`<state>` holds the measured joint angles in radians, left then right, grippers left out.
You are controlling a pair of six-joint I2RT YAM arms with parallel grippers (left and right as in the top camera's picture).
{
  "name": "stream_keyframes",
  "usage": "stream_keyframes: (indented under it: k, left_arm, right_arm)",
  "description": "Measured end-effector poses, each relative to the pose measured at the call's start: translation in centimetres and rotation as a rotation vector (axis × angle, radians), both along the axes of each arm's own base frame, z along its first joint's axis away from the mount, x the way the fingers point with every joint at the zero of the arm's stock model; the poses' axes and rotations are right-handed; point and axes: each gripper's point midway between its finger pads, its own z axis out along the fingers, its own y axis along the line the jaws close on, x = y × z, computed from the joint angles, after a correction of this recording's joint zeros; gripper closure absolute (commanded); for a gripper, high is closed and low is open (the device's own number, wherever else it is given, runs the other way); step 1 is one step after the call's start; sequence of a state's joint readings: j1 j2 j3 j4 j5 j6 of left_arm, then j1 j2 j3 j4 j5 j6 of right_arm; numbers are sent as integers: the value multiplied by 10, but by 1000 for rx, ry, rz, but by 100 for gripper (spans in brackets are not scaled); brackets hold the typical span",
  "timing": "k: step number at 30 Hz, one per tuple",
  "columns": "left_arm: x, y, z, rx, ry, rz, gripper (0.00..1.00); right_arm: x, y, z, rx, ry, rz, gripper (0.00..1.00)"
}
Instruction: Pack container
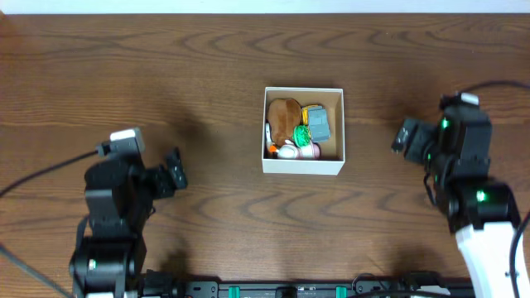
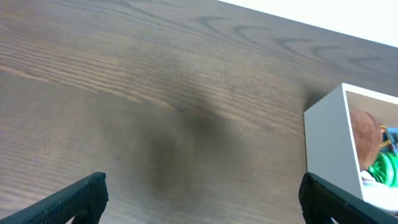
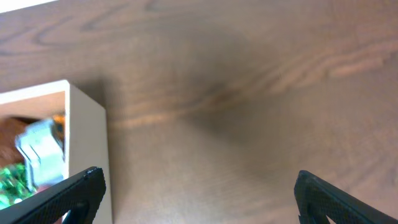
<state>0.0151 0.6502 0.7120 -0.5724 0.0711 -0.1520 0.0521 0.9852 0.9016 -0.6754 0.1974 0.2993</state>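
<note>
At the centre of the overhead frame, the container (image 1: 302,165): sits flat on the counter (image 1: 166,74), open top up, white walls outside, brown card inside. Already holds a small heap of toys: brown plush (image 1: 285,116) at its upper left, grey block (image 1: 319,126) at its upper right, green piece (image 1: 301,133) between them, pink-and-white piece (image 1: 291,151) along the lower wall. Looks packed, or close to it, with no loose toy visible on the counter in any view.

At lower left of the overhead frame, the left end effector (image 1: 174,172): hangs well apart from the container, spread wide, gripping nothing. Shows both fingertips (image 2: 81,196) at the bottom corners of the left wrist view, wood grain between them, and the container's white corner at the right edge.

At the right of the overhead frame, the right end effector (image 1: 403,136): likewise wide and empty, well apart from the container, aimed toward it. Catches the container at the left edge of the right wrist view, contents blurred.

Probably held off to either side to leave the open top free. Nothing in the way between either arm and the container; only a cable (image 1: 41,175) trailing at the left edge and a rail (image 1: 290,290) along the bottom edge.
</note>
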Motion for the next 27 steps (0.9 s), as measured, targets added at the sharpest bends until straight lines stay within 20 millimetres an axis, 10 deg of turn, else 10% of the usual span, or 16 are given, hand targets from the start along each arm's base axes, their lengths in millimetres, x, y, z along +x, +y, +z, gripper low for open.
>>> stream_keyframes:
  k: [8, 27]
  left_arm:
    - [-17, 0, -3, 0, 2, 0, 2]
    - [-19, 0, -8, 0, 27, 0, 2]
  right_arm:
    - [-24, -4, -30, 2, 31, -28, 1]
    - [-25, -5, -31, 5, 34, -35, 1]
